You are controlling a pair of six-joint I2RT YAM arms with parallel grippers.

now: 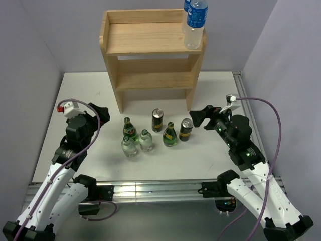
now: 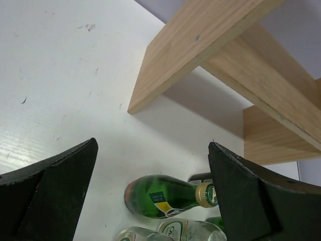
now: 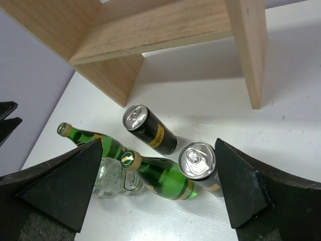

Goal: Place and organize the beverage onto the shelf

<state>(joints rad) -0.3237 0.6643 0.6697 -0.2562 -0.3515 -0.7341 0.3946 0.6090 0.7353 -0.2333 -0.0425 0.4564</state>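
The pale wooden shelf [image 1: 150,45] stands at the back of the table. Two blue-labelled water bottles [image 1: 195,22] stand at the right end of its upper board. In front of it on the table stand two green bottles [image 1: 129,131] [image 1: 170,134], two clear bottles [image 1: 129,146] [image 1: 146,140] and two black cans [image 1: 157,120] [image 1: 186,129]. My left gripper [image 1: 103,111] is open and empty, left of the group; its view shows a green bottle [image 2: 160,197] ahead. My right gripper [image 1: 197,118] is open and empty, just right of the nearer can [image 3: 198,160].
The white table [image 1: 80,100] is closed in by grey walls on the left, right and back. A metal rail [image 1: 150,190] runs along the near edge between the arm bases. The shelf's lower board [image 1: 153,80] and the left part of the upper board are bare.
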